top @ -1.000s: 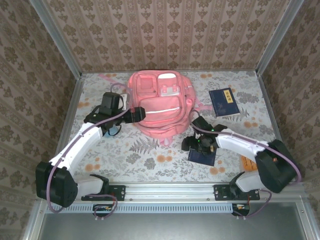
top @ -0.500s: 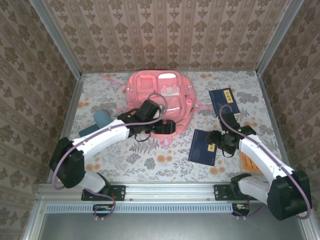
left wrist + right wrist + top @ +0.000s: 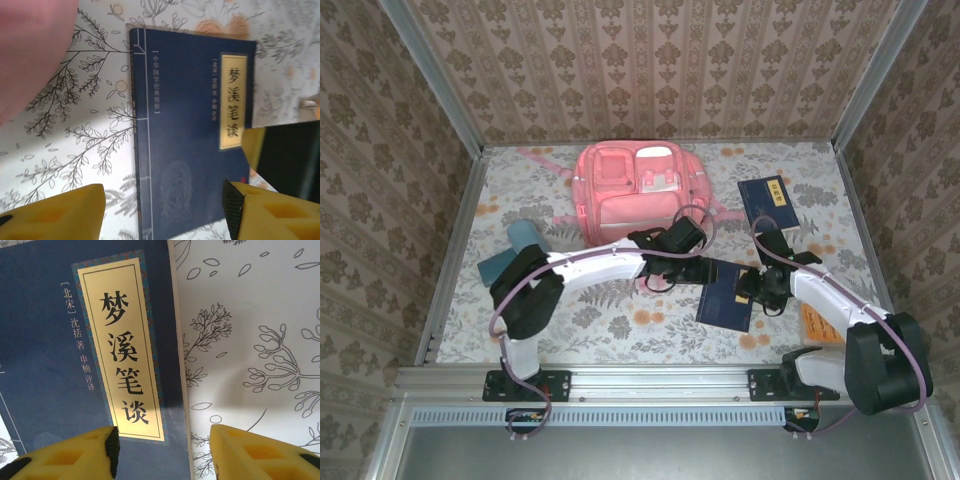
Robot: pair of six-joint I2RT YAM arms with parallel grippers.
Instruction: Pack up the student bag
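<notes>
Lying low and stretched far to its right, the left arm (image 3: 600, 265) holds the left gripper (image 3: 162, 212) spread above a dark blue book (image 3: 190, 130). The right arm (image 3: 820, 290) folds inward, with the right gripper (image 3: 162, 447) spread astride that book's edge. The pink student bag (image 3: 635, 195) sits beyond both grippers, to their left.

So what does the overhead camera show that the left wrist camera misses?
Overhead: the whole soft pink fabric backpack, a small teal pencil case to its left, and a second dark blue book at the back right. Left wrist: its own yellow foam fingers standing apart, and the gold title label sharp enough to read. Shared: the flat dark blue book lying on the floral tablecloth.
</notes>
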